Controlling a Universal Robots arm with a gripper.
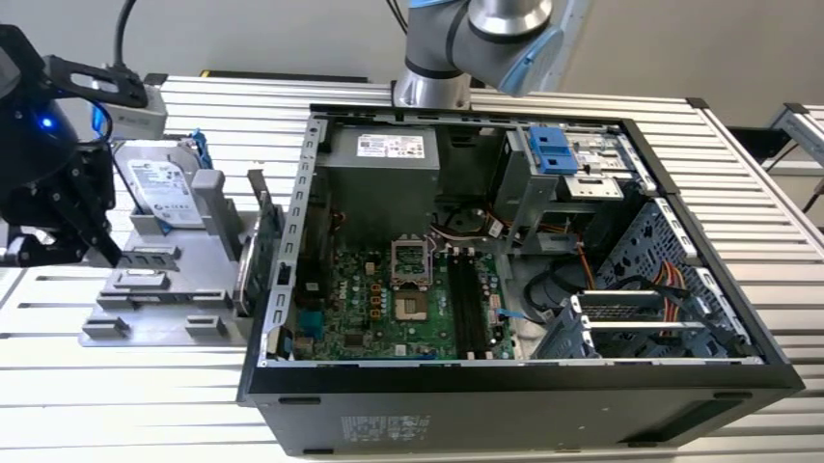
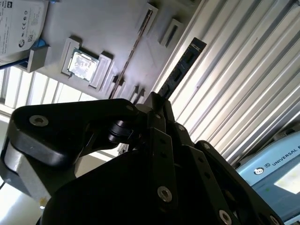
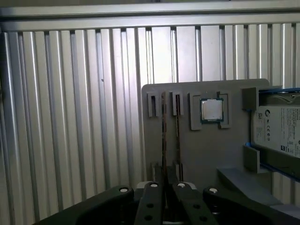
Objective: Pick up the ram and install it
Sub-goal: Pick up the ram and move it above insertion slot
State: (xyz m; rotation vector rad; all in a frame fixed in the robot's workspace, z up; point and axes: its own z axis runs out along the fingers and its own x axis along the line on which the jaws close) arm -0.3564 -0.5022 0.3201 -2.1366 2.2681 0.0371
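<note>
My gripper (image 1: 91, 241) hangs over the grey holder (image 1: 168, 289) at the exterior view's left, beside the open computer case (image 1: 515, 386). It is shut on the ram (image 2: 180, 68), a thin dark stick that juts edge-on out of the fingertips. In the first wrist view the ram (image 3: 164, 136) runs up from my gripper (image 3: 166, 187) across the holder (image 3: 201, 154). In the second wrist view my gripper (image 2: 157, 105) pinches the ram near its middle. The black memory slots (image 1: 470, 309) lie on the motherboard inside the case.
A second stick (image 3: 177, 136) sits in the holder's slot beside a square processor (image 3: 212, 110). The silver hard drive (image 1: 161, 188) stands at the holder's far end. A green card (image 1: 264, 260) stands upright between holder and case. Ribbed aluminium table (image 1: 129, 405) lies all around.
</note>
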